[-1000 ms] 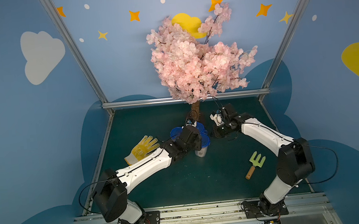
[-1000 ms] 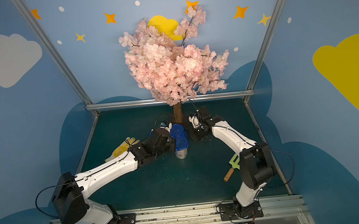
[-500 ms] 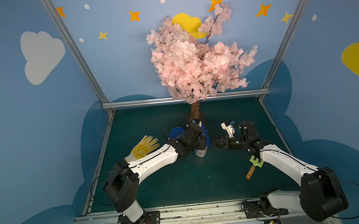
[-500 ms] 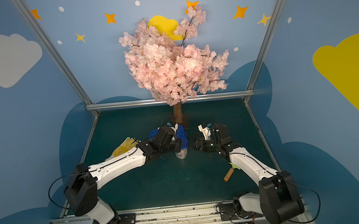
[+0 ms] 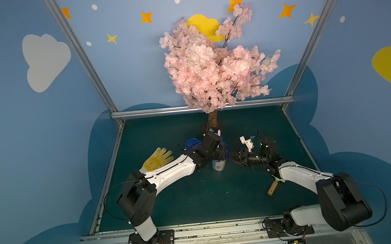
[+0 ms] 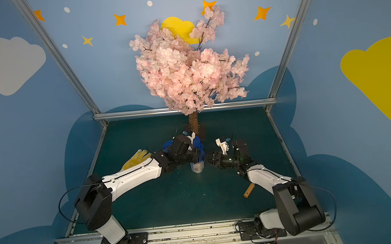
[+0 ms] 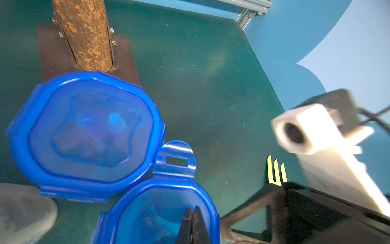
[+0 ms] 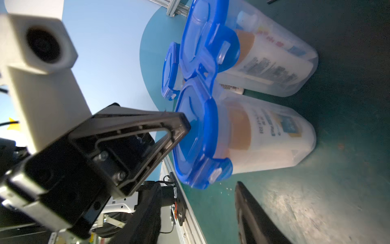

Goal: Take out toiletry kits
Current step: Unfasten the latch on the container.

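My left hand (image 7: 192, 220) is shut, tips meeting with nothing between them, and rests point-down on the lid (image 7: 137, 211) of the near jar (image 8: 304, 147), which stands on the counter (image 7: 211, 74) just in front of a second jar (image 8: 304, 63) and the trunk (image 7: 82, 36). I read this as the unlatching step: left pins, right frees the clips. I'd want that press straight down through the lid's middle, since a push off-centre would likely tip so tall and narrow a jar into its neighbour (the glove (image 5: 157, 158), off to the left, is no concern). One clip (image 7: 176, 157) on the trunk side already stands up; those facing my right hand (image 5: 233, 158) look latched. That hand is open and empty, just beside the lid's edge, so I'd slip one finger under a clip's lip and lever outward gently, without dragging the jar, and lift the left hand only once every clip is loose. The rake (image 5: 272, 190) lies partly under the right forearm, clear of the hand. The kits (image 8: 263, 131) are still sealed inside: through the near jar's cloudy wall I make out a white bottle, its tan-orange cap toward the lid and blue print on its body, with a slimmer white piece beside it; the second jar shows much the same. Smaller pieces I can't tell apart.
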Robot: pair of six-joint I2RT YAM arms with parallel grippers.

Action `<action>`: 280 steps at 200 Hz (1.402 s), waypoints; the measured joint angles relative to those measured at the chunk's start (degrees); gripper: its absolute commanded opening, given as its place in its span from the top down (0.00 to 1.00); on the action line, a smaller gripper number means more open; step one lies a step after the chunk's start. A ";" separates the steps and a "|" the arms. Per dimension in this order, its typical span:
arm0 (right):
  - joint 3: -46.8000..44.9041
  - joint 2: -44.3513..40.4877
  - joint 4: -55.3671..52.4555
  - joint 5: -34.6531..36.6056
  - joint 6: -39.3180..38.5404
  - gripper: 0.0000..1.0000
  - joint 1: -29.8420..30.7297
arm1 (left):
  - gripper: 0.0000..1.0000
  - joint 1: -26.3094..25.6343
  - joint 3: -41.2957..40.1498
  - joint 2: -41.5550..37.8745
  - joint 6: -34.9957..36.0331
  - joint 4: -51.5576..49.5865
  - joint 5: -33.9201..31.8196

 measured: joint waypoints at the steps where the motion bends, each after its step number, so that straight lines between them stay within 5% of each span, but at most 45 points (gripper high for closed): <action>1: 0.00 0.31 0.28 -0.09 0.26 0.46 0.00 | 0.98 0.00 0.00 0.00 -0.04 0.00 -0.02; 138: -2.32 4.74 14.91 -3.67 7.32 0.49 0.42 | 0.98 -0.02 -3.15 -0.83 -2.71 4.20 0.20; 280: -4.61 6.84 21.75 -4.61 15.82 0.64 1.42 | 0.98 -3.30 -12.90 -3.43 -9.40 17.07 -3.39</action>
